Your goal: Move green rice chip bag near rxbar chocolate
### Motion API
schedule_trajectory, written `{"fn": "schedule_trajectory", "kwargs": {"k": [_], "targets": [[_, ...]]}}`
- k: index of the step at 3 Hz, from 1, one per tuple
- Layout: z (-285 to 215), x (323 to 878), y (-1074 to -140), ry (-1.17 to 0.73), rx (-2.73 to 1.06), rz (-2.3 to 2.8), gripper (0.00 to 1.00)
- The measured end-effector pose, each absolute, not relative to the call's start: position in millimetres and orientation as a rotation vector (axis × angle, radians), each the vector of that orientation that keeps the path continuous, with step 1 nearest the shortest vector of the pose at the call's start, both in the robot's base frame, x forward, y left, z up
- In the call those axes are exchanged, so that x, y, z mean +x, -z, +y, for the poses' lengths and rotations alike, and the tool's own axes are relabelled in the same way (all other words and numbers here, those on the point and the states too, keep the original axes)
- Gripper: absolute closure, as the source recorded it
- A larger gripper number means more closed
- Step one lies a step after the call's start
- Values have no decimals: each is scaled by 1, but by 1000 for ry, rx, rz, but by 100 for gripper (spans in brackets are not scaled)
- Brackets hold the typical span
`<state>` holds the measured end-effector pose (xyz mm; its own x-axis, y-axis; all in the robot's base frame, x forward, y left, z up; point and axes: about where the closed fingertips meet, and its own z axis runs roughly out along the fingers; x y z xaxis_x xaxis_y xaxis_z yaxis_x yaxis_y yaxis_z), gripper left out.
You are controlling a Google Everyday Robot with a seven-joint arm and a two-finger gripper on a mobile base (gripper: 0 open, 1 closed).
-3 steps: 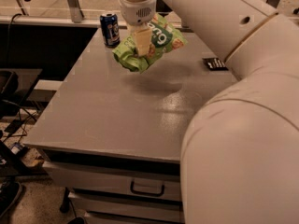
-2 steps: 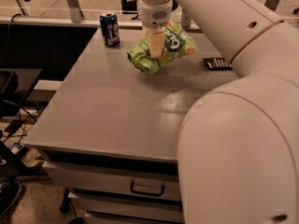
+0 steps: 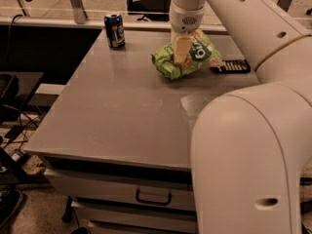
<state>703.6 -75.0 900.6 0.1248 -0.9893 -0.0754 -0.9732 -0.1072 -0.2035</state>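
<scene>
- Since the earlier frames the gripper has carried the green rice chip bag rightward, away from the blue soda can.
- The pale fingers are clamped on the crinkly pouch at the table's far side; its right edge is now just beside the rxbar chocolate, a flat dark bar near the right edge.
- The smooth grey table lies bare towards the front edge.
- The bulky white arm covers the right side.
</scene>
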Motion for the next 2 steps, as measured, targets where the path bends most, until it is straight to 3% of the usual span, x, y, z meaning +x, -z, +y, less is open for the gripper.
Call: {"fn": "schedule_trajectory", "kwargs": {"k": [2], "targets": [[-94, 714, -895, 71, -2113, 2010, 43]]}}
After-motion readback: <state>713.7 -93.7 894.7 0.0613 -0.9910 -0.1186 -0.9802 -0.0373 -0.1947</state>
